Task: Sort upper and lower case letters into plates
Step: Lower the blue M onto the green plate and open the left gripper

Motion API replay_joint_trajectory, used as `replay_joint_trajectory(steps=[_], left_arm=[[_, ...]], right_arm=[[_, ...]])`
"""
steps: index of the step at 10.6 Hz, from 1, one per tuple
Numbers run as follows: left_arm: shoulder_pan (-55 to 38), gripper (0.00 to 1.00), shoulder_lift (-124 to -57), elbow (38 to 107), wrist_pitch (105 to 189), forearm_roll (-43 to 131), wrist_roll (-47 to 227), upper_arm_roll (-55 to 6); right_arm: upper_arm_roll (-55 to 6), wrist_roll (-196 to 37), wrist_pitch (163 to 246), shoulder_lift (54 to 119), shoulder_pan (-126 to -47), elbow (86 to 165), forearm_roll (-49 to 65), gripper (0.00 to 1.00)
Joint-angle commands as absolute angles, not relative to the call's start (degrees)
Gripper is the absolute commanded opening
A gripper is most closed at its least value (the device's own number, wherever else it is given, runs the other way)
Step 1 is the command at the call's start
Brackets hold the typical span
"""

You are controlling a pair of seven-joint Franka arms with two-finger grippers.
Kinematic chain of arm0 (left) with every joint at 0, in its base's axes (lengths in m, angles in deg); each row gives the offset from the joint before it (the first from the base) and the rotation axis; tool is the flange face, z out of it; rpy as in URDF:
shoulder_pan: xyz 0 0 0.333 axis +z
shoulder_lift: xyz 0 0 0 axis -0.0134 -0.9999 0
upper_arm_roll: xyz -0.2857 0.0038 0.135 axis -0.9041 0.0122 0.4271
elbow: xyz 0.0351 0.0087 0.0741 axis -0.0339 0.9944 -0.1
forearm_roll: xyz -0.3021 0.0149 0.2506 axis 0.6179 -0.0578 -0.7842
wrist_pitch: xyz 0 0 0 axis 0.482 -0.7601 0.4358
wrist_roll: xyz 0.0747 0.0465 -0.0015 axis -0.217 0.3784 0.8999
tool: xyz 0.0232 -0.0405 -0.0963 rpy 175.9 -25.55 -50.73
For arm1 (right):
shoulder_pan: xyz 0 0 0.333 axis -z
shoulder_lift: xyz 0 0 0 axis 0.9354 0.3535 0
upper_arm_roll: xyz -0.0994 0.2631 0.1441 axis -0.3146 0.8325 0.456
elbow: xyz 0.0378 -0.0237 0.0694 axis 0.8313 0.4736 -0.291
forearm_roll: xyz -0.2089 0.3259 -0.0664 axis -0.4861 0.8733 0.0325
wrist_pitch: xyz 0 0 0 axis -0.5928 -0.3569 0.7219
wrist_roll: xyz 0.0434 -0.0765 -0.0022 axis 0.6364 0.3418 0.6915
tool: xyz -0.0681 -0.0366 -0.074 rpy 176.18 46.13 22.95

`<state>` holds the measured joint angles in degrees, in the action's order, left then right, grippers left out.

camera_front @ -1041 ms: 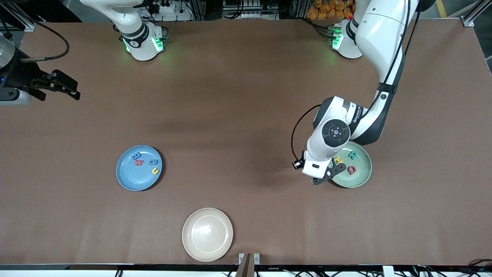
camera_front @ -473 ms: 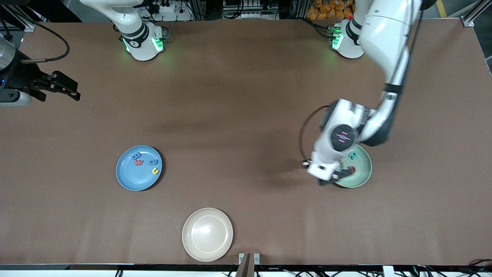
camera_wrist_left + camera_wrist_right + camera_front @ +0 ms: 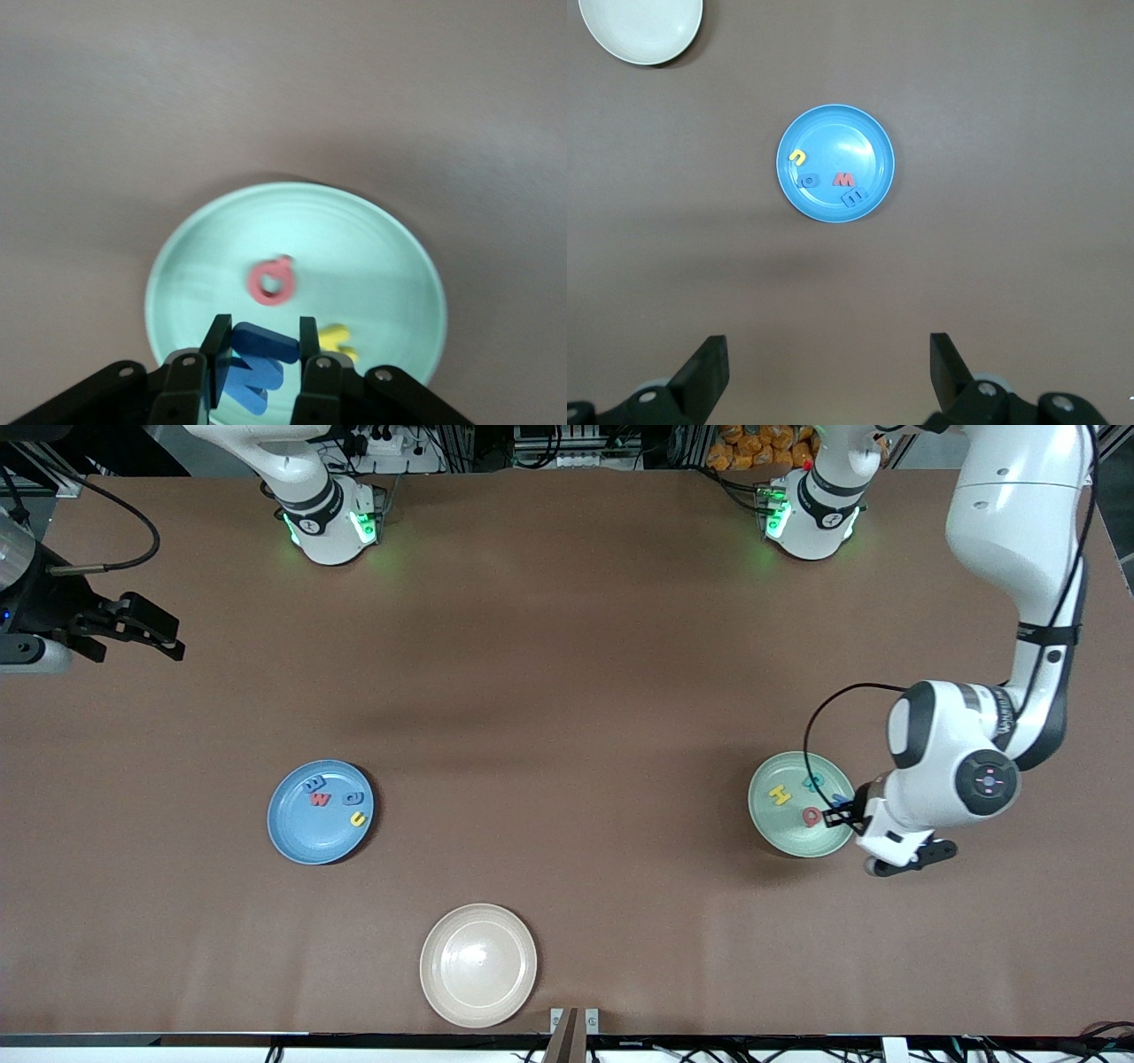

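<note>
Blue letter point(image 3: 257, 350) clamped in the left tool point(image 3: 259, 354) over the green plate point(image 3: 767, 815); right tool point(image 3: 828, 367) waits, fingers apart.

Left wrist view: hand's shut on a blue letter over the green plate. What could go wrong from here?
1. The left hand holds the blue letter over the green plate, near its rim; released here, it may bounce off the plate.
2. It could land on the red letter or the yellow letter.
The right hand waits open over the right arm's end of the table.
</note>
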<state>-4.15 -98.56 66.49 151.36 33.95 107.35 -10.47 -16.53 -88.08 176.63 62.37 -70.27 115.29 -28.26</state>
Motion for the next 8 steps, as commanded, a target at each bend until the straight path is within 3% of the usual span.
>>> replay_joint_trajectory(steps=[1,2,4,8], left_arm=[[-4.7,0.18,-96.9,68.2,150.7,34.6,108.6,-10.3],[-4.9,0.19,-96.9,68.2,150.7,34.6,109.2,-10.3],[-4.9,1.00,-96.9,68.2,150.7,34.6,109.3,-10.3],[-4.9,1.00,-95.7,67.9,150.5,34.6,109.3,-10.3]], right_arm=[[-16.5,-87.5,176.7,62.4,-70.0,115.1,-27.4,1.00],[-16.5,-87.5,176.7,62.4,-70.0,115.2,-27.4,1.00],[-16.5,-87.5,176.6,62.4,-70.0,115.2,-27.4,1.00],[-16.6,-87.5,176.7,62.5,-70.0,115.2,-27.4,1.00]])
